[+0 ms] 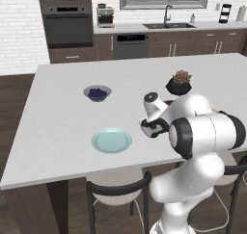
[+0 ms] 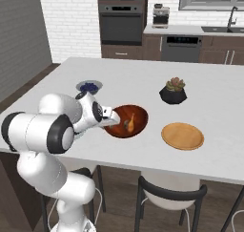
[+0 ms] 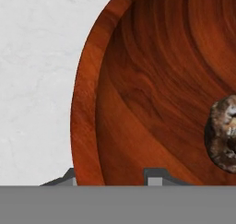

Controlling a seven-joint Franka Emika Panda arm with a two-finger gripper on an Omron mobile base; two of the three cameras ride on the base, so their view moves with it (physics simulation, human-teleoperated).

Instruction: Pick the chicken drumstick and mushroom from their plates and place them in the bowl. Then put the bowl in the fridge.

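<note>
surface: white island counter [image 1: 58,132], stools below
room: brick wall, dark wall oven [image 2: 121,23]
bowl [image 2: 136,126]: on counter, drumstick [image 2: 128,123] and mushroom [image 3: 223,134] inside
plates: blue [image 1: 112,140], wood [image 2: 182,136]
gripper [image 3: 113,178]: fingers clamped on bowl rim

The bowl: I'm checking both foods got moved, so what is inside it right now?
Inside the bowl lie the chicken drumstick and the mushroom, seen in the right base view. The arm hides the bowl's near-left edge in the right base view.

Two plates [image 1: 111,140] [image 2: 182,136], two bowls [image 2: 127,121] [image 1: 97,93], one potted succulent [image 2: 173,91].
</note>
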